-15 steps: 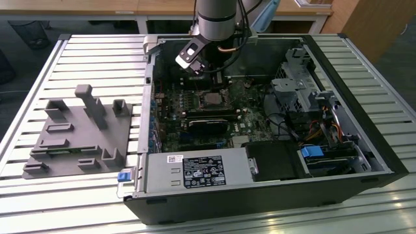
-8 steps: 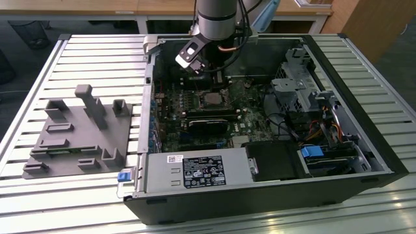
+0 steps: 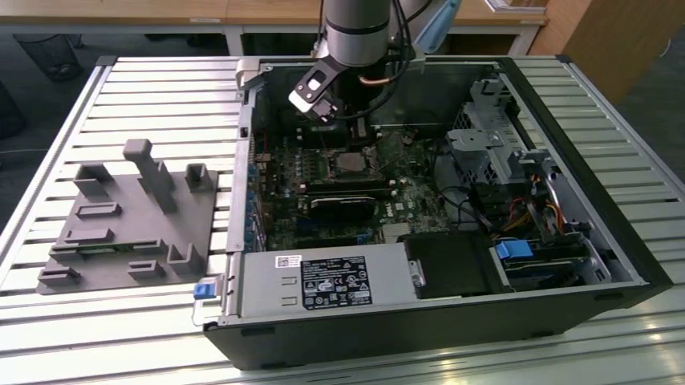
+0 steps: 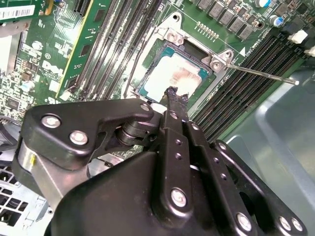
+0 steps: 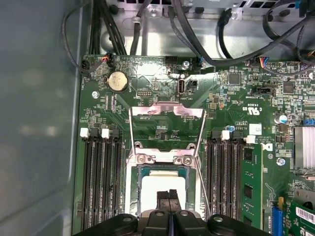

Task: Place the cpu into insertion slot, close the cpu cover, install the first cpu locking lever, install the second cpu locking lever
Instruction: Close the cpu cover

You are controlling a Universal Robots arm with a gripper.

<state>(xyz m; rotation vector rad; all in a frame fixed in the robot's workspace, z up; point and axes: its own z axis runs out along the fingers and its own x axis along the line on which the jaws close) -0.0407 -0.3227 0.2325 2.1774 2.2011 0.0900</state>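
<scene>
The cpu point(image 5: 156, 186) lies flat in the insertion slot point(image 5: 132, 189), its pale metal top point(image 4: 176, 78) facing up. The cpu cover point(image 5: 166, 111), a thin silver frame, is swung open away from the slot, with green board showing through its window. A thin locking lever point(image 4: 261, 73) sticks out sideways past the hinge, unlatched. My gripper point(image 4: 172, 93) is shut with nothing in it, its black tips directly over the chip's top point(image 5: 169, 195); whether they touch it I cannot tell. In the exterior view the gripper point(image 3: 361, 135) hangs inside the open computer case above the socket area point(image 3: 348, 165).
Black memory slots point(image 5: 101, 182) flank the socket on both sides; a green memory card point(image 5: 252, 172) stands in one. A coin battery point(image 5: 117, 81) and black cables point(image 5: 197, 44) lie beyond the cover. A grey fixture point(image 3: 128, 216) rests on the slatted table at the exterior view's left.
</scene>
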